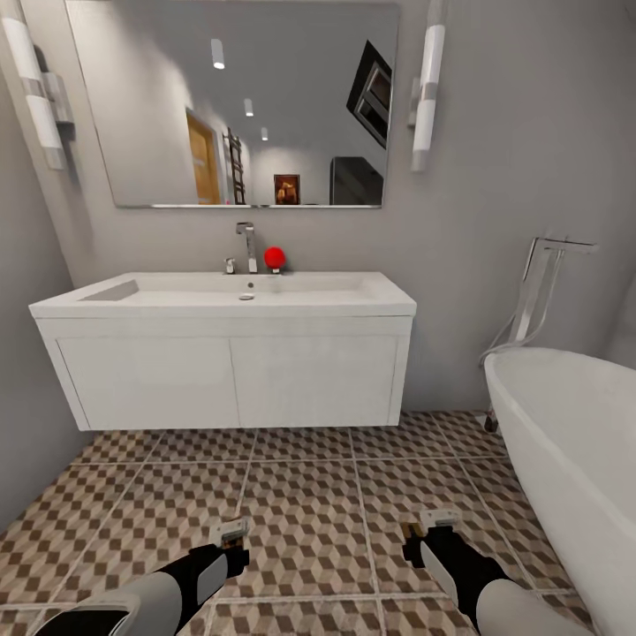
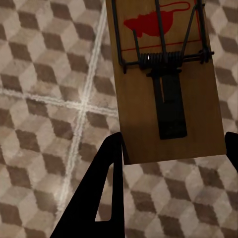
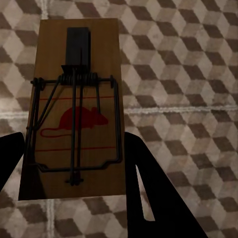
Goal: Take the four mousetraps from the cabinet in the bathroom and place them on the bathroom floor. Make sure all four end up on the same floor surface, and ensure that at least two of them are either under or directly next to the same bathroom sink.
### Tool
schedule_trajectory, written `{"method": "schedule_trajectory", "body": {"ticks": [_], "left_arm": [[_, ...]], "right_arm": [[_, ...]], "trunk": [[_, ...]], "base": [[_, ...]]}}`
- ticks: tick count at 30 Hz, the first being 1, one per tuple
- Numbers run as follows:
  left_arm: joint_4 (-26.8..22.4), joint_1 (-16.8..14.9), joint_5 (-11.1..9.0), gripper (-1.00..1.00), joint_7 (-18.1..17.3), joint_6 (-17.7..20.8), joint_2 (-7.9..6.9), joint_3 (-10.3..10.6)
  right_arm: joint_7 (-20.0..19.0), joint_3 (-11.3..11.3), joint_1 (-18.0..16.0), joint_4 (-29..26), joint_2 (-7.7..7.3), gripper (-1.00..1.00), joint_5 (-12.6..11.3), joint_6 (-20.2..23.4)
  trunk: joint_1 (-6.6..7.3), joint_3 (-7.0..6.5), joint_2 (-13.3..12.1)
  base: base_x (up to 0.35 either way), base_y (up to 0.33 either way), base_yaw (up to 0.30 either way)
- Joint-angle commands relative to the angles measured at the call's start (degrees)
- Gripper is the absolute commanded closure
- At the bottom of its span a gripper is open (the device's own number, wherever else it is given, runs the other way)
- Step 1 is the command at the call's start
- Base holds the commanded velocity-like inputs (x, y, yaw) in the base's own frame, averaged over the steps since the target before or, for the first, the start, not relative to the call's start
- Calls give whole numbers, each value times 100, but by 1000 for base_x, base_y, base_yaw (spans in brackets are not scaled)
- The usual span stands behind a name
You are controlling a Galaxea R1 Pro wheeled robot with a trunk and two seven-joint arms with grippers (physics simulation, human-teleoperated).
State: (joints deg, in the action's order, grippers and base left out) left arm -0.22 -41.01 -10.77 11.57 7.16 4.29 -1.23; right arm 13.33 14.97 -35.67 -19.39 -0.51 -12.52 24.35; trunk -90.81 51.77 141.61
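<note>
Each of my grippers holds a mousetrap above the bathroom floor. In the left wrist view, the left gripper is shut on the end of a brown wooden mousetrap with a red mouse print and wire spring. Over in the right wrist view, the right gripper is shut on a second mousetrap. From the head view, the left gripper and right gripper hover low over the tiles, in front of the white sink. The cabinet is in view.
The sink sits on a wall-hung white vanity with open floor beneath it. A white bathtub with a chrome filler stands at the right. A grey wall closes the left side. A mirror hangs above the tap.
</note>
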Motion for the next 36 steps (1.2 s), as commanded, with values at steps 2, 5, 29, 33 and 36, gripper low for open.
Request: {"method": "schedule_trajectory", "body": {"ticks": [2,5,29,33,36], "left_arm": [[-4,-3,-22,100,30,-1,2,-9],[-4,-3,-13,100,30,-21,3,-16],[-877,-3,11,100,34,97,-79,-17],[-876,-3,5,100,34,94,-78,-48],[-873,-3,2,100,31,93,-79,-40]], "right_arm": [[46,51,-2,-12,-4,100,-73,22],[46,65,-2,-21,9,100,-68,24],[74,42,-2,-485,420,100,-53,-104],[77,46,-3,-473,434,100,-63,-105],[80,47,-5,-446,433,100,-65,-105]], "trunk": [[1,6,3],[1,6,3],[1,6,3],[1,6,3],[1,6,3]], "base": [[0,0,0],[0,0,0],[0,0,0],[59,0,0],[237,0,0]]}}
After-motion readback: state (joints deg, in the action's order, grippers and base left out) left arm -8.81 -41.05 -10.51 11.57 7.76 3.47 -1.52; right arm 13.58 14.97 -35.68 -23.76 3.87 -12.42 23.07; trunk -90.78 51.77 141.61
